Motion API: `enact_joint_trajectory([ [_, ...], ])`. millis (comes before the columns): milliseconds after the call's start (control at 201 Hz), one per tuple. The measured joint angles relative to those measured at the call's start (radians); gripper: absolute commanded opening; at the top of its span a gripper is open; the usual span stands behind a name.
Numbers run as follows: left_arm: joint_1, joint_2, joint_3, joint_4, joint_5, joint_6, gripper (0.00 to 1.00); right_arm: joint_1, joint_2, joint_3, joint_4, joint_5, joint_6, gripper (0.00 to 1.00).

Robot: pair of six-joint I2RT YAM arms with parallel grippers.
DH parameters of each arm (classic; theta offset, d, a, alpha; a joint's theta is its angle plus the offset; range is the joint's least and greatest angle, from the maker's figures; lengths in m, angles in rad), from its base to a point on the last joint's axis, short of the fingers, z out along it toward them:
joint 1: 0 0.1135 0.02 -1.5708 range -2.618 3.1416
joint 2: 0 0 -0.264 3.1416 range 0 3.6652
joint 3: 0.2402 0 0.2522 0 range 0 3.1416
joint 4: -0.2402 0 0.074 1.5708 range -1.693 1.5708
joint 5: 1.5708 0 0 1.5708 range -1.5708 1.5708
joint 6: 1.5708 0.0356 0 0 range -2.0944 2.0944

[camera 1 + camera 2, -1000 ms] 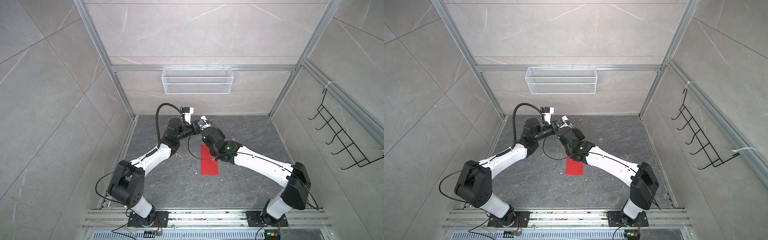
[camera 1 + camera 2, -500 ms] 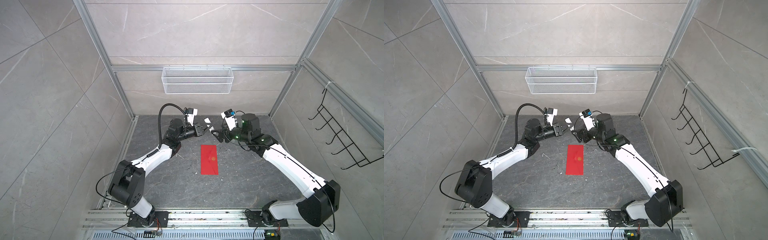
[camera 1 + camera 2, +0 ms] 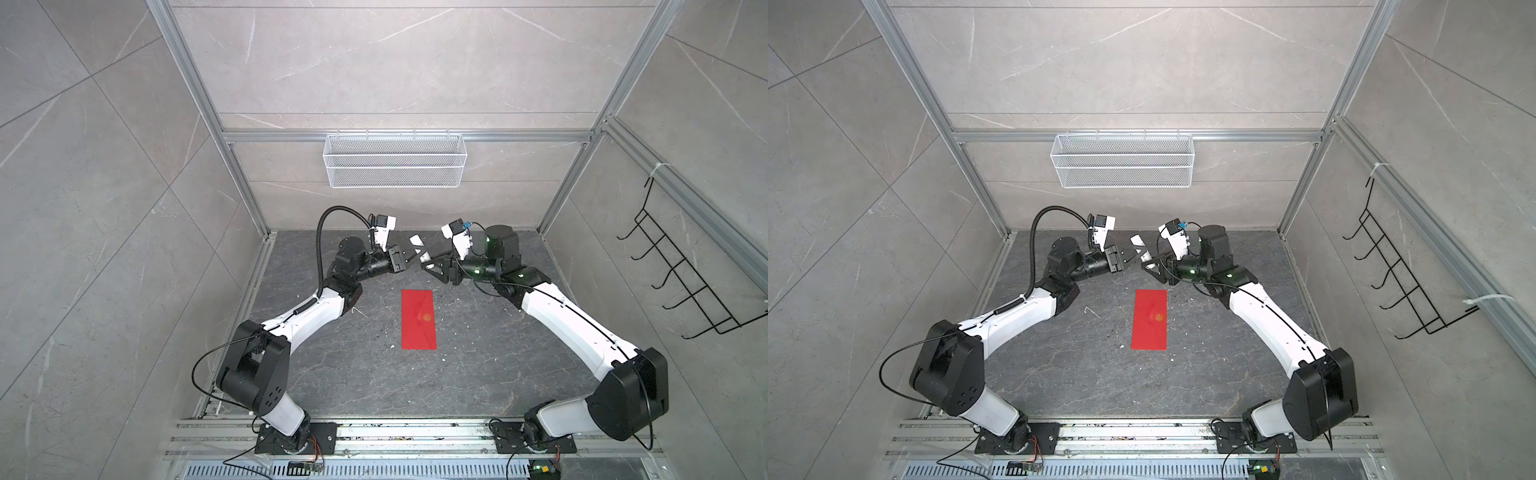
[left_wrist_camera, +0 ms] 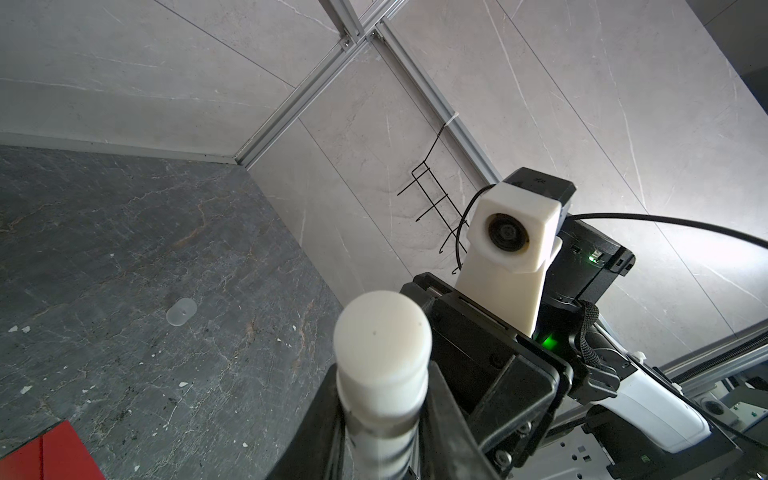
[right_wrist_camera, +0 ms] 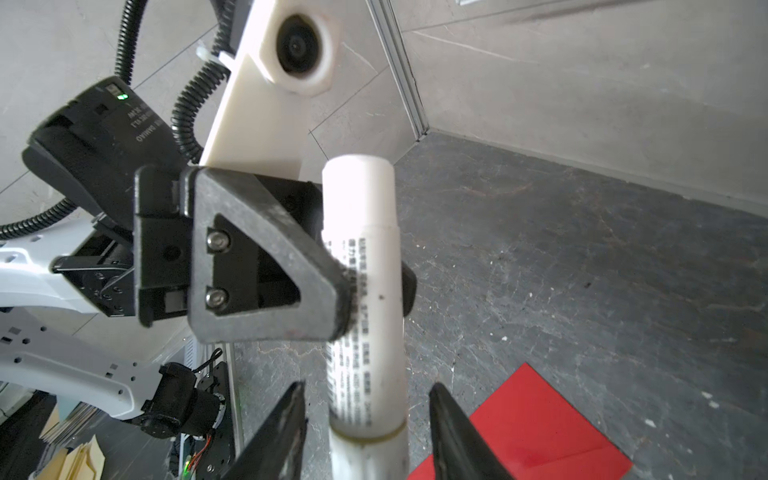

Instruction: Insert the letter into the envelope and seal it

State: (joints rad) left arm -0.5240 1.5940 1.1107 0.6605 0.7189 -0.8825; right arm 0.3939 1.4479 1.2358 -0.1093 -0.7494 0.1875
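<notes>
Stone floor [image 3: 374, 382], envelope [image 3: 419, 320] flat; L tool [image 4: 384, 399] grips glue stick [image 4: 382, 332], R tool [image 5: 365, 386] open round it

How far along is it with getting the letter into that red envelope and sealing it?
Looks done: no letter in sight; the envelope lies flat, flap down, so the letter is probably inside. In hand: the left gripper clamps a glue stick, the right gripper open around its far end. Left: whether the flap is glued yet cannot be seen.

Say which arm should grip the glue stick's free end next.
Right, probably: the right gripper straddles that end of the glue stick, jaws apart, while the left gripper is clamped on its middle.
</notes>
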Motion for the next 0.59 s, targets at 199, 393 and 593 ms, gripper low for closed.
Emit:
enact_joint_trajectory([
  [199,0.000,0.000,0.000,0.006,0.007,-0.008,0.00,-0.002,0.006,0.000,0.022,-0.015,0.018,0.13],
  [393,0.000,0.000,0.000,0.022,0.006,-0.008,0.11,-0.002,0.006,-0.011,0.059,-0.025,0.050,0.05],
  [593,0.000,0.001,0.000,0.048,-0.006,-0.014,0.35,-0.002,0.006,-0.037,0.137,-0.044,0.111,0.03],
])
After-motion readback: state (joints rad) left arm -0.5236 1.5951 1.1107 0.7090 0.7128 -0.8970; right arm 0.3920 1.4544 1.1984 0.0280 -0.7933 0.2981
